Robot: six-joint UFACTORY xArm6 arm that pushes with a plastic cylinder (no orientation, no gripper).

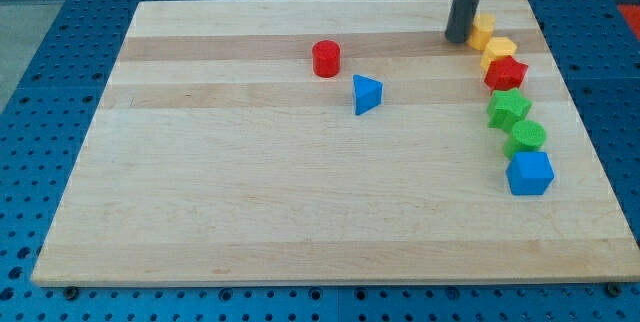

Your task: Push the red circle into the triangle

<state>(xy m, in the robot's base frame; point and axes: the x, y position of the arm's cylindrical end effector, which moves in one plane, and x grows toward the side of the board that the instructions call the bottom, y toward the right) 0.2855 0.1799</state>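
The red circle (pixel 326 59) was a short, round, bright red block standing flat on the wooden board (pixel 250 212), left of centre toward the far edge. The blue triangle (pixel 367 94) sat just beside it, to its right and a little nearer, with a narrow gap between them.

Block count: eight in total. Two were in the middle area: the red circle and the blue triangle. Six formed a curved line along the right side, from far to near: a yellow block (pixel 483 31), a second yellow block (pixel 499 51), a red star-like block (pixel 506 73), a green star-like block (pixel 509 108), a green round block (pixel 528 136) and a blue cube (pixel 529 173).

My tip (pixel 458 38) rested at the far right, touching or just beside the farthest yellow block, well apart from the red circle. The rod partly hid that yellow block, but I could make out its round shape. The rod's upper part was cut off by the frame. I had no pincer fitted, so there was no grasp to report.
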